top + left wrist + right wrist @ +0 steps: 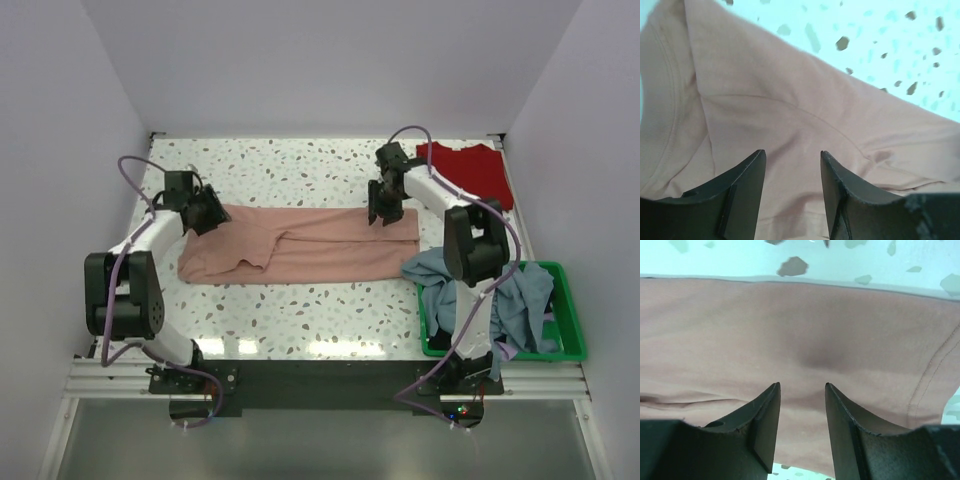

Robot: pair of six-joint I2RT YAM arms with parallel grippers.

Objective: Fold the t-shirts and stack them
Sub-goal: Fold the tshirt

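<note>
Pink shirt [300, 245]: lies flat in the middle of the table [300, 170], partly folded into a long band, with a loose fold near its left end
Long axis: runs from the table's left edge towards its right edge, parallel to the near edge
Left hand [208, 212]: released, fingers spread over the shirt's left end at the far side; cloth shows between them but none is pinched
Right hand [385, 212]: also released, fingers apart over the shirt's right end just inside its far hem
Key relation: each hand sits at its own end of the band, on the far long edge. The rest of the cloth lies towards the near edge, so a fold would probably bring that far edge over
Nearer arm: neither, the ends are shared evenly
Red shirt [470, 170]: folded at the far right corner, near the right hand but apart from the pink one
Basket [565, 300]: green, at the near right corner, with blue-grey shirts [525, 305] spilling over its left rim – one just touches the pink shirt's right end
In the way: only that spill – the fold path looks free
</note>
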